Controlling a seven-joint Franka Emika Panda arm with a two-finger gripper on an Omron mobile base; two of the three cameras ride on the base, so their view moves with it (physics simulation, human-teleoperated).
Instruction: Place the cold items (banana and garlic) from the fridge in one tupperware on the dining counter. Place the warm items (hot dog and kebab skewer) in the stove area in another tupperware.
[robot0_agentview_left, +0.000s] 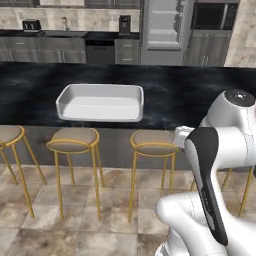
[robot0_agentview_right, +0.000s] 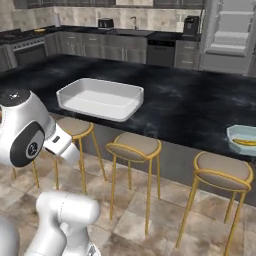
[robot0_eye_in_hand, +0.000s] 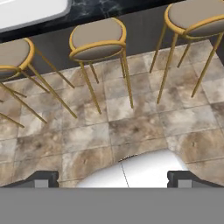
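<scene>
A large white tupperware sits empty on the black marble dining counter. At the counter's right end, a smaller pale tupperware holds a yellow banana. The fridge stands open at the back wall. The stove area is at the far left. My gripper is open and empty, above counter height and pointing down at the floor and stools. A corner of the white tupperware shows at the hand view's top. Garlic, hot dog and kebab skewer are out of view.
Gold-legged stools line the near side of the counter over a tiled floor. Grey cabinets, a sink and a toaster run along the back wall. A microwave sits right of the fridge.
</scene>
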